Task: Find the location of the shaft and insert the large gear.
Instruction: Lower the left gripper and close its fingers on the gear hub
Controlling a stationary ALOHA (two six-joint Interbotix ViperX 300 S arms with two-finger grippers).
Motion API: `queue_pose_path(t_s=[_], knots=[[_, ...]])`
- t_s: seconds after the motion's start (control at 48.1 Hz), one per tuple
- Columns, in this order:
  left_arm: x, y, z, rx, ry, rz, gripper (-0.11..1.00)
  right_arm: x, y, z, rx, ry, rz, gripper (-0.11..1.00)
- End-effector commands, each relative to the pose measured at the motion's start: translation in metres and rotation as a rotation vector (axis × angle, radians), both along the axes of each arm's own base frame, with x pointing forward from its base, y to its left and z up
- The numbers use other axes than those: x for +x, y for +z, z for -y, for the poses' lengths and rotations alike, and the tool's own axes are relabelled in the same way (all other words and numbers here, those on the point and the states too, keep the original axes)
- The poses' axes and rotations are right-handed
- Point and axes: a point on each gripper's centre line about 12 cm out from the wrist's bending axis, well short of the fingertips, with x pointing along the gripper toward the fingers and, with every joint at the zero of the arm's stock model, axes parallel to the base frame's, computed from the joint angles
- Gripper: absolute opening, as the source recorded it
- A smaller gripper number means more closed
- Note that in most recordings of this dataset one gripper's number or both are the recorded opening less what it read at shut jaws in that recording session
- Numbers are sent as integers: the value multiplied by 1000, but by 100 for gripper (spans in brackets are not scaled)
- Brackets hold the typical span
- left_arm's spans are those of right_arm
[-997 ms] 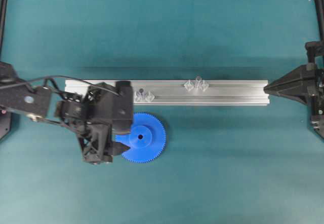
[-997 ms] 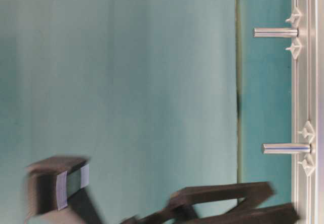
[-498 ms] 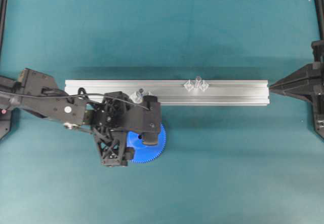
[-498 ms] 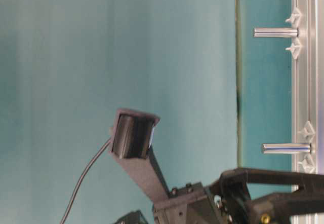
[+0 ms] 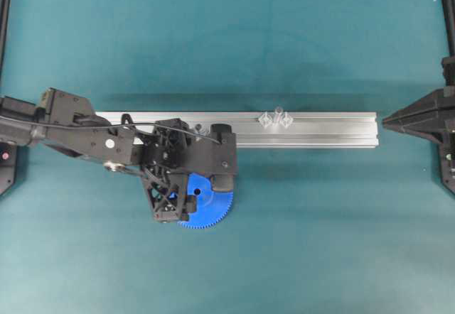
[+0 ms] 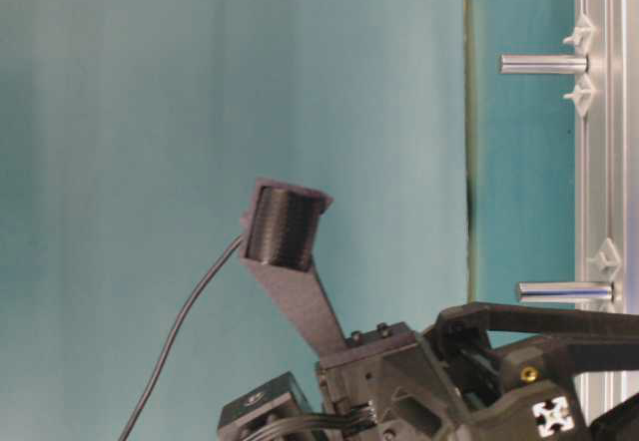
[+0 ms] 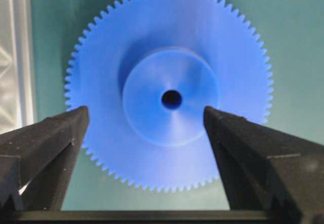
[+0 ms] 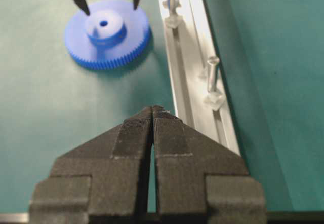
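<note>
Two claws are in your views, and only the left one is at the work. Your left claw hangs over the bright blue toothed plastic disc gear, which lies flat on the teal desk just beside the near edge of the long grooved aluminium rail. From the left wrist camera you see its jaws spread wide, one black finger with its tip over the toothed rim on the rail side, the other finger lying across the gear's far rim. The raised round hub with its small centre hole sits between them, a little toward the second finger. You hold nothing; the jaws stand apart from the hub, and whether the fingertips touch the gear you cannot tell.

From overhead, the left arm covers most of the gear, so only its right and lower rim and part of the hub show. One short grey metal pin on clear diamond-shaped mounts stands free farther right along the rail; the look-alike pin stands on the rail close by the left claw.

Your right claw sits well apart, off the rail's right end, jaws pressed together on nothing.
</note>
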Motion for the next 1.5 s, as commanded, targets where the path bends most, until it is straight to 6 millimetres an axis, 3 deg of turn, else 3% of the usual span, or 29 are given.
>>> queue_pose_path(t_s=[0.0, 0.415, 1.475], knots=[[7, 15, 8, -3, -19, 46, 94, 0, 4, 0, 11, -8, 14, 3], [8, -3, 12, 0, -27, 3, 94, -4, 3, 0, 27, -15, 29, 3], [11, -15, 12, 5, -28, -26, 94, -4, 0, 0, 40, -20, 24, 3]])
